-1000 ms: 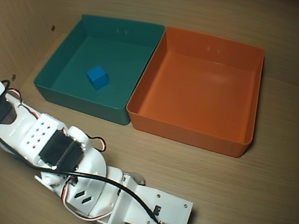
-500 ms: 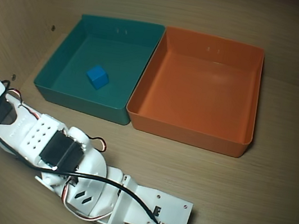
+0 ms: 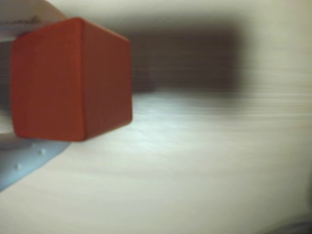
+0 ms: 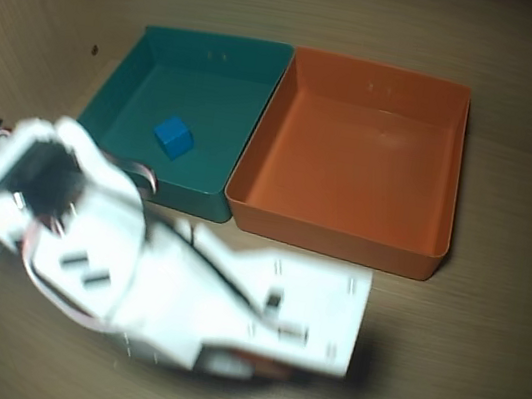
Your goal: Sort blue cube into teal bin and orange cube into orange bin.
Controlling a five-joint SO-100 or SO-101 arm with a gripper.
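Orange cube [image 3: 70,80]: I see it in the wrist view, close to the camera, at the left. It is between the two white fingers, one at its top edge [image 3: 29,14] and one at its lower edge [image 3: 29,156].
Jaws: they pinch the orange cube from above and below as the wrist view shows it.
Cube direction: one corner edge turns toward the camera, so I see two faces. It is a cube, so I cannot name a long axis.
Gripper [image 4: 265,366]: in the overhead view the arm is blurred and covers it; only a bit of orange shows under the white plate.
Blue cube [image 4: 173,135]: it lies in the teal bin [image 4: 120,96], well apart from the jaws.
Orange bin [image 4: 341,237]: it touches the teal bin side by side, beyond the arm.
Table [image 3: 204,170]: light wood grain, with a dark soft shadow behind the cube.
Room: dim at the edges of the overhead view.
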